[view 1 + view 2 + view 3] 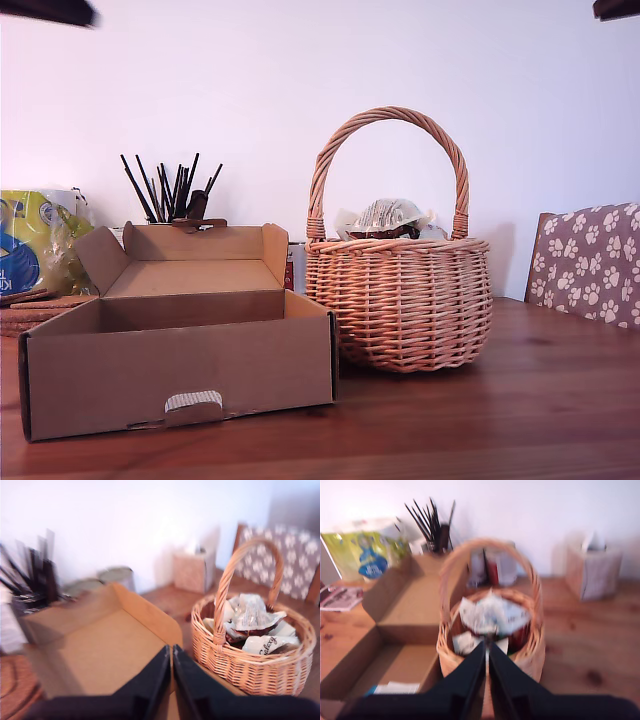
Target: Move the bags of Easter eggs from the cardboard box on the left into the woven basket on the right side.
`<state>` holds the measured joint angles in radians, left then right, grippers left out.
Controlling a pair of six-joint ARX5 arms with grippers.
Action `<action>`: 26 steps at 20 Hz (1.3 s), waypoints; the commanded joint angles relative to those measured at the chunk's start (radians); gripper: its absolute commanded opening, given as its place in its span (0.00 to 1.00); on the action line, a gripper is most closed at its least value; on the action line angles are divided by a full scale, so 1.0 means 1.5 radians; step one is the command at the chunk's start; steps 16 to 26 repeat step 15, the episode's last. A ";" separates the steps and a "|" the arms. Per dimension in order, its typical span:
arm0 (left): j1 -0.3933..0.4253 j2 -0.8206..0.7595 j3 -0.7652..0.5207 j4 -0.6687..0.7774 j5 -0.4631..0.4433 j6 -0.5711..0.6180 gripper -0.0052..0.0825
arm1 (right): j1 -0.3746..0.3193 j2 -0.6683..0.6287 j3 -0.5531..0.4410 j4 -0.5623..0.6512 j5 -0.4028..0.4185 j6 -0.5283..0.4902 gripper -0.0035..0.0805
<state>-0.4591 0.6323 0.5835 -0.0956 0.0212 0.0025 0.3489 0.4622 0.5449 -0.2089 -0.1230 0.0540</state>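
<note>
Wooden tabletop [520,420] against a plain white wall; both arms raised, barely caught at the upper edge of the exterior view.

First claw [171,680]: jaws pressed together, nothing held, hovering over the cardboard box [100,645]. Second claw [486,675]: jaws likewise together and empty, poised above the woven basket [490,630].

Bags of Easter eggs [255,625] are seen piled in the basket, one peeking above the rim in the exterior view [388,217]. The box floor appears bare in the first wrist view, but in the second wrist view a pale flat item [395,687] is seen in a near corner of the box; blur prevents telling whether it is a remaining bag.

Judgement: transfer is nearly or fully done. If that item is a bag, the first claw should be opened wide, lowered into the corner clear of the box wall, closed on the crinkled film rather than the lumps, lifted above the flaps, and carried past the arched handle before release.

Legible writing: "Galaxy" on one bag [267,644]. Printing on the yellow-and-blue package [30,245] cannot be read.
</note>
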 commanded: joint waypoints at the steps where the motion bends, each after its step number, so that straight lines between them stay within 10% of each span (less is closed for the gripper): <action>1: 0.001 -0.026 -0.014 -0.022 -0.002 -0.002 0.05 | 0.003 -0.027 -0.007 0.012 0.001 0.001 0.03; 26: 0.001 -0.054 -0.014 -0.128 -0.002 -0.002 0.05 | 0.003 -0.023 -0.006 -0.146 0.002 0.013 0.03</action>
